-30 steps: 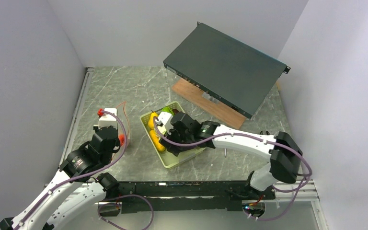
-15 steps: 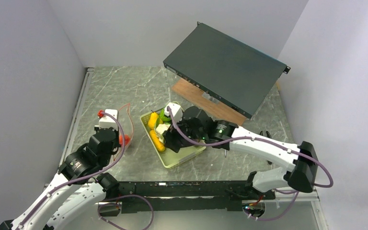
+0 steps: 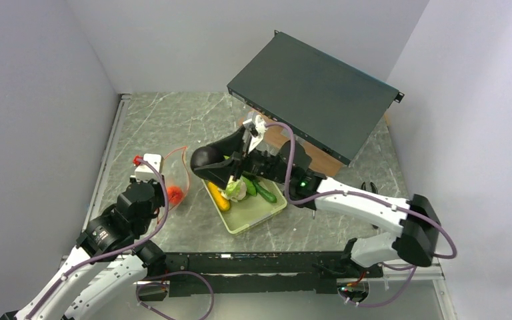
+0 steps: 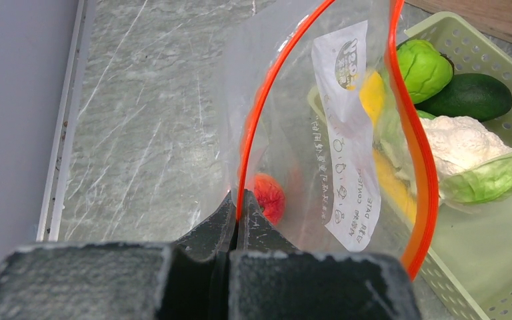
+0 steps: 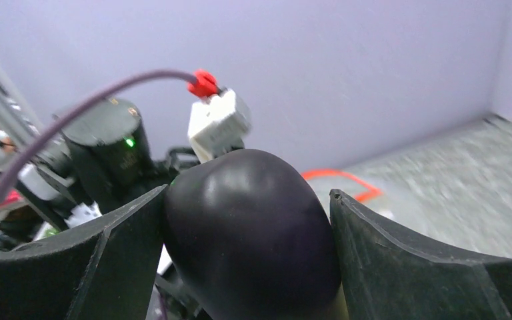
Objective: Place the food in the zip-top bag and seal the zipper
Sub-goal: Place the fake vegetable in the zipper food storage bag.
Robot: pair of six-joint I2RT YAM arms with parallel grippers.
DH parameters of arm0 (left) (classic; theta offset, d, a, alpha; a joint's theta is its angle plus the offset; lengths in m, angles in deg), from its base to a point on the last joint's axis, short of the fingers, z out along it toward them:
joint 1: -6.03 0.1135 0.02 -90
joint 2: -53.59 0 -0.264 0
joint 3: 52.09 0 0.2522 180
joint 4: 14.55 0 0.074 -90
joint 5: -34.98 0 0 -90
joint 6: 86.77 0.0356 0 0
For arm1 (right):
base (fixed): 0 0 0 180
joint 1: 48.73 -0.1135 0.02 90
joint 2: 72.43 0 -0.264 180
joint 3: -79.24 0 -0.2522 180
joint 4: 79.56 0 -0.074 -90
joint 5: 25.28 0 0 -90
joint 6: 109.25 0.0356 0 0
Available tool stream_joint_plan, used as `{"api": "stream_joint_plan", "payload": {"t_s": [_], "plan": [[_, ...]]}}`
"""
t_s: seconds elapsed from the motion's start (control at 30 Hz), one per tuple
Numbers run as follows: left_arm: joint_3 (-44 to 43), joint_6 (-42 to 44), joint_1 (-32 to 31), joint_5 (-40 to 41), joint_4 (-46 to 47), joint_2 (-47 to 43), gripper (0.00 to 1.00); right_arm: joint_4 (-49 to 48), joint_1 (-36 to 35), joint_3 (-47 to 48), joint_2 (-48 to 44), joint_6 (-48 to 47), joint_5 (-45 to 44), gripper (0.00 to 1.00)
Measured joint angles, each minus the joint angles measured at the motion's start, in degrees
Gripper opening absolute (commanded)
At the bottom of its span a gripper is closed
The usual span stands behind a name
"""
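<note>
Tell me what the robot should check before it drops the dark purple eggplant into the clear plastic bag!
1. Dark purple eggplant held firmly by the right gripper: ok, a finger presses each side.
2. Left gripper pinching the red-orange zipper strip of the clear floppy plastic bag: ok.
3. Bag mouth open: ok, the strip makes a loop.
4. Mouth wide enough for the eggplant: cannot tell.
5. Eggplant over the mouth: not ok, it hangs by the pale green slatted basket, to the right of the bag.
6. Room inside: ok, only the orange peach is in there.
</note>
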Motion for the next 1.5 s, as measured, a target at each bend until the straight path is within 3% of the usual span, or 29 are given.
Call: {"api": "stream_joint_plan", "payload": {"t_s": [0.33, 0.67, 1.0, 1.13, 1.4, 1.5], "plan": [[0.26, 0.26, 0.00, -0.02, 0.02, -0.74, 0.00, -24.37, 0.02, 11.02, 18.51, 11.89, 9.01, 0.00], [0.44, 0.07, 0.26, 0.26, 0.09, -2.62, 0.00, -35.60, 0.37, 18.64, 30.10, 20.41, 5.88, 0.00], [0.46, 0.28, 0.24, -0.02, 0.07, -2.71, 0.00, -37.68, 0.48, 18.10, 36.02, 23.30, 4.04, 0.00], [0.48, 0.26, 0.26, 0.09, 0.07, -3.80, 0.00, -37.81, 0.44, 15.30, 35.93, 21.62, 3.52, 0.11], [0.48, 0.26, 0.24, 0.26, 0.02, -4.20, 0.00, -31.82, 0.26, 11.80, 35.52, 15.85, 2.45, 0.63], [0.48, 0.26, 0.24, 0.28, 0.02, -4.20, 0.00, -26.86, 0.13, 11.80, 34.27, 13.60, 0.79, 0.76]]}}
